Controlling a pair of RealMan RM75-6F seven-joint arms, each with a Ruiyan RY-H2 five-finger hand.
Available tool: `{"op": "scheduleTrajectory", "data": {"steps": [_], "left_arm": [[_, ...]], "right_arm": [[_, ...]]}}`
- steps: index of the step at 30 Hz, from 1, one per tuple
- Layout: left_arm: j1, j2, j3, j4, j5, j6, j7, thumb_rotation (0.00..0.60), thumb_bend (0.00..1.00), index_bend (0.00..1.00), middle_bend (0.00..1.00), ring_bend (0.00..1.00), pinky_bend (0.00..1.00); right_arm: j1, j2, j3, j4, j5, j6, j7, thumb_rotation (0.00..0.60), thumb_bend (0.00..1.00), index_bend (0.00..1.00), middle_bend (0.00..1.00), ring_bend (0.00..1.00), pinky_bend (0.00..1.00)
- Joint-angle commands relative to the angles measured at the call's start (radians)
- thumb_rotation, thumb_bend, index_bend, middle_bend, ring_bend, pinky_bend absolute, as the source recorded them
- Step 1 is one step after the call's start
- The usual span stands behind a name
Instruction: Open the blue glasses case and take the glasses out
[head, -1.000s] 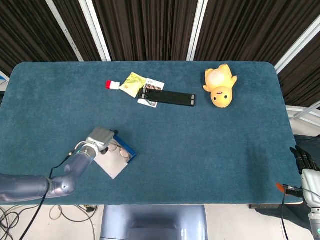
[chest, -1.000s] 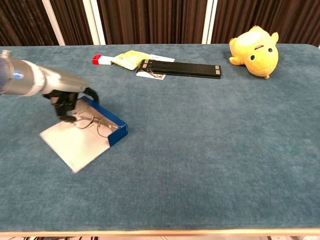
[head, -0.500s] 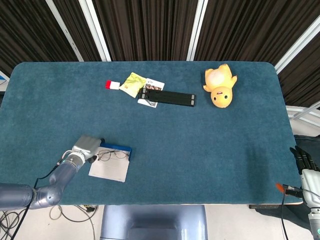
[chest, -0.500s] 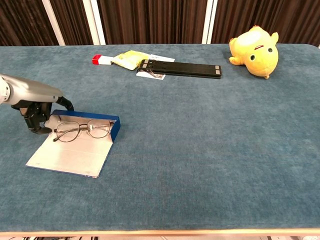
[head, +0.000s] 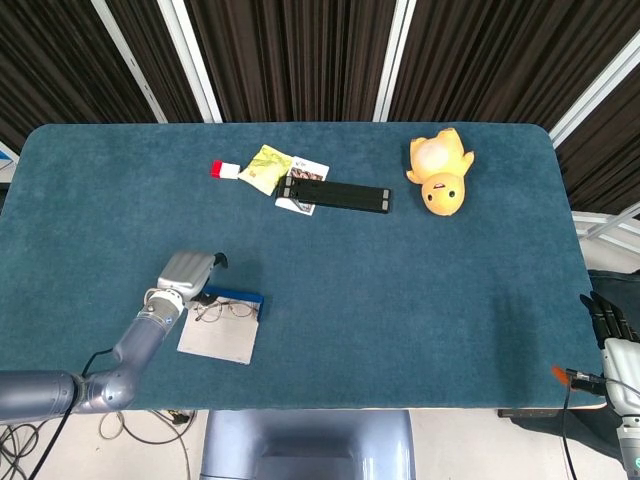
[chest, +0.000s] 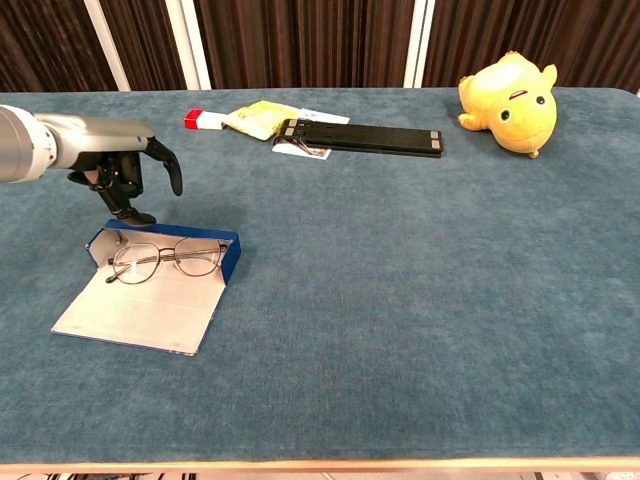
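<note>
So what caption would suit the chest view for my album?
Left hand hovers above the open blue glasses case, glasses still inside.

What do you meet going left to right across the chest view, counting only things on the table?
Glasses case with glasses → red block → yellow packet → black bar → yellow plush.

You're getting even, bright overhead light in both views; the table (head: 400, 280) is showing only soft shadows, nothing is glaring, and both pictures are staying sharp edge to edge.
</note>
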Motion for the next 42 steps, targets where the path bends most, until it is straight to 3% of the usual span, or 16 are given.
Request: {"op": "scheduleTrajectory", "data": {"steps": [1,11,25,42], "left_arm": [[-0.005,-0.024,-0.005,0.021,-0.002,-0.007,0.016,0.600,0.28,0.37,0.95,0.84,0.91],[-0.014,-0.056,-0.008,0.042,-0.011,-0.023,0.056,0.600,0.28,0.42,0.96,0.84,0.92],[-0.004,-0.018,-0.006,-0.027,0.010,-0.023,0.066,0.600,0.28,0.43,0.96,0.84,0.92],[-0.002,-0.050,-0.013,0.041,-0.020,-0.030,0.081,0.600,0.28,0.48,0.96,0.84,0.92]], "right_arm": [[0.000,0.000,0.000,0.000,0.001,0.000,0.000,0.600,0.16,0.00,0.00,0.00,0.20],[0.001,-0.001,0.001,0.001,0.003,-0.001,-0.002,0.600,0.16,0.00,0.00,0.00,0.20],[0.001,-0.001,0.001,0.000,0.004,-0.001,-0.005,0.600,0.16,0.00,0.00,0.00,0.20],[0.001,0.001,0.001,-0.004,0.007,-0.006,-0.001,0.600,0.16,0.00,0.00,0.00,0.20]]}}
